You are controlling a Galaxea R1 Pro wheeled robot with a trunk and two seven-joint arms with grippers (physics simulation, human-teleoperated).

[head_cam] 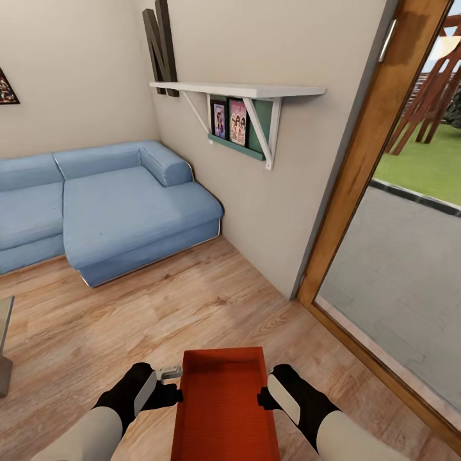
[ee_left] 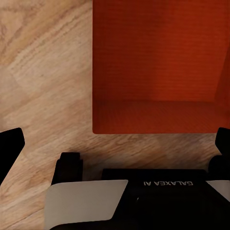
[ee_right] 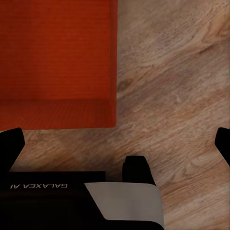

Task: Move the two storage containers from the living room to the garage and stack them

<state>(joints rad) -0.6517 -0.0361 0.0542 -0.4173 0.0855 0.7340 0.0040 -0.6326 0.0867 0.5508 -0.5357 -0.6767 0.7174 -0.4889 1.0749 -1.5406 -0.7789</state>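
Nearest the camera, an orange-red storage container (head_cam: pixel 225 403) sits low at the centre of the head view, resting between the robot's two arms on the light wood plank floor (head_cam: pixel 96 326). It is a rectangular bin with low straight walls and a finely ribbed bottom, its long side running away from the robot.

On its left side, the left end effector (head_cam: pixel 171 384) is by the container's left wall near the far corner; a grey fingertip pokes out just beside that corner. On the right, the right end effector (head_cam: pixel 264 398) is by the right wall about midway along. Neither one is clamped onto a wall, but I cannot tell whether either is pressing against it.

Through the left wrist camera, the container (ee_left: pixel 160 67) appears beyond the black fingers (ee_left: pixel 10 148), which stand wide apart at the picture's edges, with wood flooring beneath. The right wrist camera gives a similar sight: the container (ee_right: pixel 57 62) on the planks, and black fingers (ee_right: pixel 10 146) spread wide.

Farther off, a blue sectional sofa (head_cam: pixel 109 205) fills the far left corner of the living room. On the beige wall behind it hangs a big black letter N (head_cam: pixel 160 48). A white shelf (head_cam: pixel 237 89) with picture books (head_cam: pixel 230 121) beneath is mounted on the right wall. A wood-framed glass door (head_cam: pixel 384 205) stands on the right, showing pavement and grass outside.
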